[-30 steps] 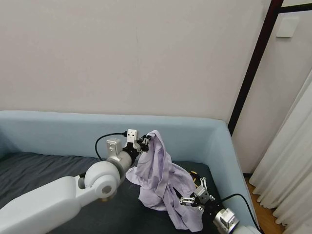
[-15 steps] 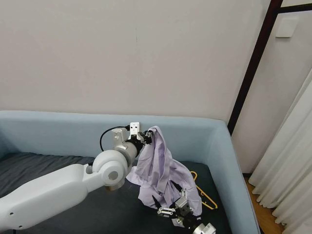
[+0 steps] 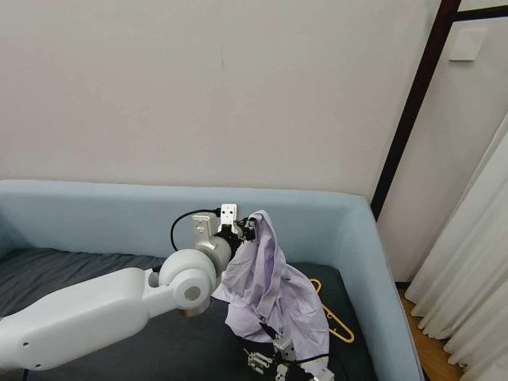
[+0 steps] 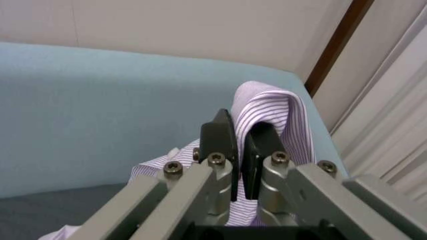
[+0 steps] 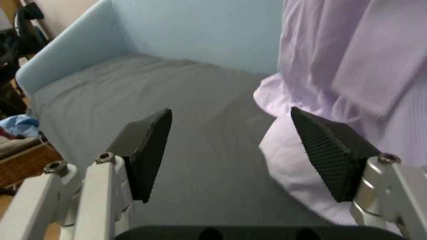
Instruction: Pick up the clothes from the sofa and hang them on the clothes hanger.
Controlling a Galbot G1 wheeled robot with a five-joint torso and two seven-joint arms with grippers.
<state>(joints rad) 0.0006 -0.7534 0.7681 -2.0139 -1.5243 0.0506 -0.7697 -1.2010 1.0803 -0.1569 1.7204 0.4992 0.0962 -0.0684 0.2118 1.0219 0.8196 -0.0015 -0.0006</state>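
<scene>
A lilac striped shirt (image 3: pixel 274 290) hangs above the dark sofa seat, held up by its collar. My left gripper (image 3: pixel 248 230) is shut on that collar; in the left wrist view its black pads (image 4: pixel 230 145) pinch the folded collar (image 4: pixel 275 107). My right gripper (image 3: pixel 270 361) sits low at the shirt's bottom hem, open, with nothing between its fingers (image 5: pixel 330 150); the shirt (image 5: pixel 360 65) hangs just beside it. A yellow clothes hanger (image 3: pixel 333 317) lies on the seat, partly under the shirt.
The light blue sofa backrest (image 3: pixel 95 214) runs behind, and its armrest (image 3: pixel 373 270) closes the right end. The dark seat cushion (image 3: pixel 63 278) is bare to the left. A white curtain (image 3: pixel 468 286) hangs past the sofa's right end.
My left gripper has carried the shirt collar a little to the right. My right gripper has moved left and lower, from the shirt's right side to under its hem, uncovering the hanger.
</scene>
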